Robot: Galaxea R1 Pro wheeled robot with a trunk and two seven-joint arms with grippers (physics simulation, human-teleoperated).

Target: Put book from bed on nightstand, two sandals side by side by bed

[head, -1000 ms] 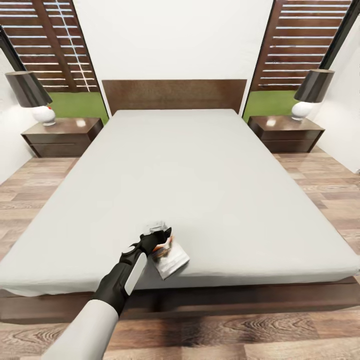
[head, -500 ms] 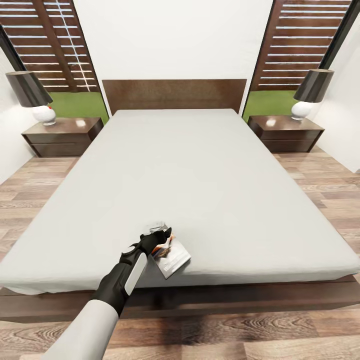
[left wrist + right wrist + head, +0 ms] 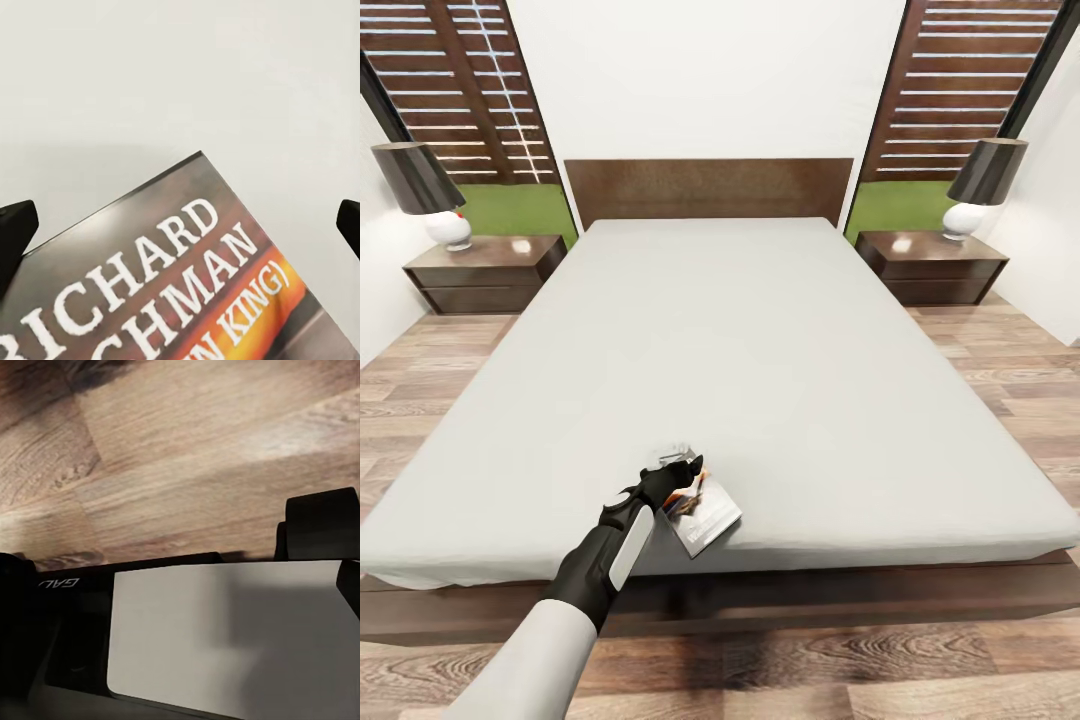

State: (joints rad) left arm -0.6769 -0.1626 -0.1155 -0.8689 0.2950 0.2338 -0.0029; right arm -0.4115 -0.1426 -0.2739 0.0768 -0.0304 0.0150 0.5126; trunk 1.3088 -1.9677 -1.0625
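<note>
Left claw straddles the book near the bed's foot edge.

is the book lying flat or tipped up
Lying flat: in the head view the book rests on the mattress, under the left gripper.

Head view, lower left of frame: left arm w/ smooth white cylindrical forearm shell, then matte black wrist section carrying a flat pale grey-white oblong panel. Ends in black angular left gripper, glossy highlights on the knuckle.

Left wrist view: two black fingertips, blunt, at mid-left and mid-right edges.

Right wrist view, lower half: black body housing w/ small white "GAL…" lettering, mirrored; light grey rounded-corner panel; black blocky part at right edge.
</note>
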